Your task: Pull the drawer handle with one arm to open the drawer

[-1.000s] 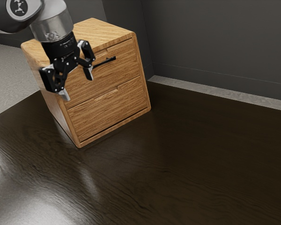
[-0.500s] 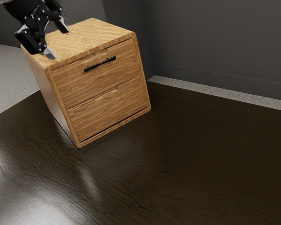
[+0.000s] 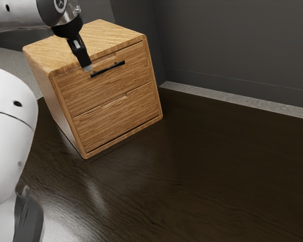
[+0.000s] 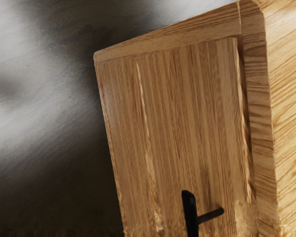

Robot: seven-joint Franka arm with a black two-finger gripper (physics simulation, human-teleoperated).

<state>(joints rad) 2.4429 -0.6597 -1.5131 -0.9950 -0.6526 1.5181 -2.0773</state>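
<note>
1. Nearest the camera, the arm's white link (image 3: 7, 131) stood in front of the cabinet (image 3: 65, 48), toward the exterior view's left. It had swung into that place within the last half second.
2. The dark, glossy desk (image 3: 202, 176) carried the cabinet.
3. The cabinet's lower drawer (image 3: 118, 116) sat flush with the cabinet front.
4. The upper drawer (image 3: 134, 63) also sat flush, unchanged over the last second, so no opening had begun. Its black handle (image 3: 107, 69) ran across the upper part of the cabinet front.
5. The gripper (image 3: 86, 65) had dropped from above the cabinet's top to the cabinet's top front edge. It was now just beside the handle's end on the exterior view's left.
6. The gripper was seen edge-on, so it could not be told whether it was open or closed, or whether it touched the handle.
7. Judgement: this was a renewed approach, and both the grasp and the pull remained to be done.
</note>
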